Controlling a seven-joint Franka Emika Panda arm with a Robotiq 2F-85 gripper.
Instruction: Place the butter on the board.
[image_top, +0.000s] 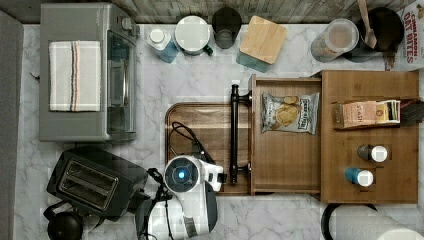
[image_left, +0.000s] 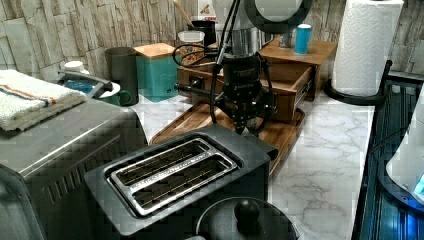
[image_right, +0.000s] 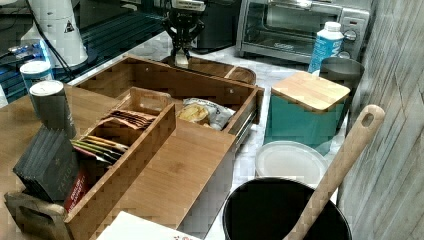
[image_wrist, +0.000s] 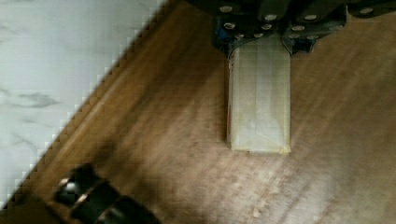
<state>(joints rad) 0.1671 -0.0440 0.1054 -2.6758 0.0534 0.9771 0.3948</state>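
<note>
The butter (image_wrist: 259, 102), a pale wrapped stick, is held at one end by my gripper (image_wrist: 259, 44), whose fingers press on both of its sides. Beneath it lies the board (image_wrist: 154, 140), dark-brown wood with visible grain and a raised rim. In the right view the butter (image_right: 181, 60) hangs from the gripper (image_right: 181, 50) right at the board's (image_right: 240, 73) surface; whether it touches I cannot tell. The top view has the arm's wrist (image_top: 185, 175) over the board's (image_top: 210, 120) near corner. In the left view the gripper (image_left: 242, 125) sits just behind the toaster.
A black toaster (image_top: 95, 182) stands close beside the arm. An open wooden drawer with a chips bag (image_top: 290, 112) and a black handle bar (image_top: 234, 135) overhangs the board. A toaster oven (image_top: 85, 75) and a teal canister with a pale wooden lid (image_top: 262, 40) stand farther off.
</note>
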